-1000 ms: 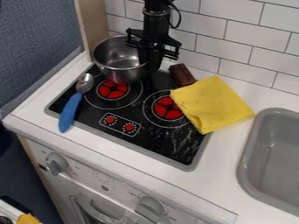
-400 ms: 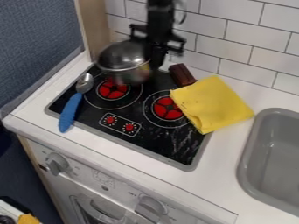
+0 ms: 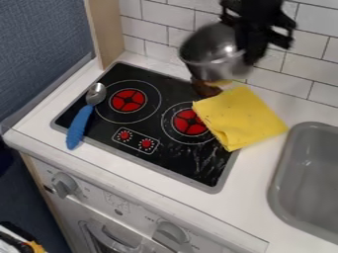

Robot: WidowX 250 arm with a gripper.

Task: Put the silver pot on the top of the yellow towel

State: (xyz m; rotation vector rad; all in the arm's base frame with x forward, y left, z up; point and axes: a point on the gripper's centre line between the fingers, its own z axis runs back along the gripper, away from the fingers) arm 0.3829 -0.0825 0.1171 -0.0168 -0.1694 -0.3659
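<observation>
Sink (image 3: 285, 148): desk's (image 3: 254, 207) right end
Spoon (image 3: 81, 118): blue-handled, across the stove's (image 3: 175, 165) near left corner
Towel (image 3: 239, 117): yellow, over the stove's right edge — partly on the desk
Brown block (image 3: 204, 89): stove's far edge, partly hidden
Silver pot (image 3: 211, 52): tilted, raised above the desk's far edge
Pincer (image 3: 248, 58): clenched on the pot's right side

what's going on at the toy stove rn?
The robot's gripper has the pot by its side and is holding it in the air near the stove's back edge. The job is to set it on the towel, which lies partly on the stove, partly on the counter. Pot's not on it yet. In the view, the pot partly covers a brown block by the towel. Blue-handled spoon lies at the stove's left side.
</observation>
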